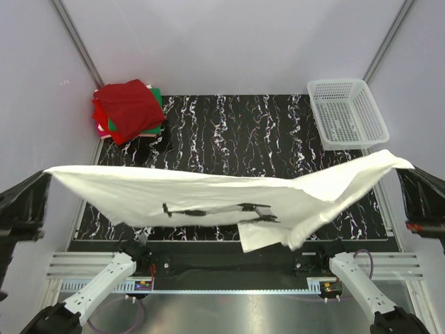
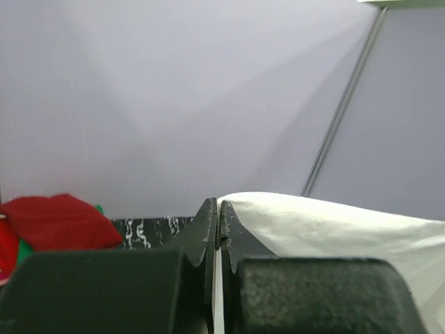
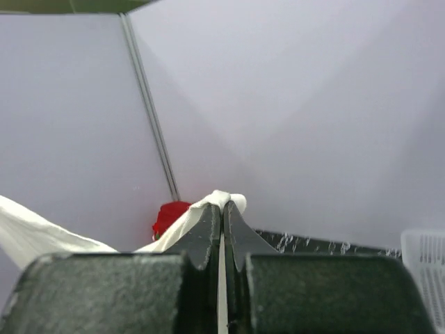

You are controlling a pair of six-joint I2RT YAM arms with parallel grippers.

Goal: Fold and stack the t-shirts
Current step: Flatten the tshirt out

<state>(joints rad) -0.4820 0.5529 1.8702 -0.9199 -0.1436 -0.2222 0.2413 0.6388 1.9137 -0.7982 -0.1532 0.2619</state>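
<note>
A white t-shirt (image 1: pixel 208 195) hangs stretched in the air across the table's front, a dark print on its face. My left gripper (image 1: pixel 47 174) is shut on its left corner; the cloth (image 2: pixel 327 223) runs off to the right of the closed jaws. My right gripper (image 1: pixel 403 169) is shut on the right corner, where a bunch of white fabric (image 3: pixel 229 200) pokes out above the tips. A stack of folded t-shirts (image 1: pixel 129 110), dark red on top with bright red and green under it, lies at the back left.
A white mesh basket (image 1: pixel 346 113) stands at the back right of the black marbled table (image 1: pixel 236 132). Grey walls close in the left, right and far sides. Both arm bases (image 1: pixel 132 268) sit at the near edge.
</note>
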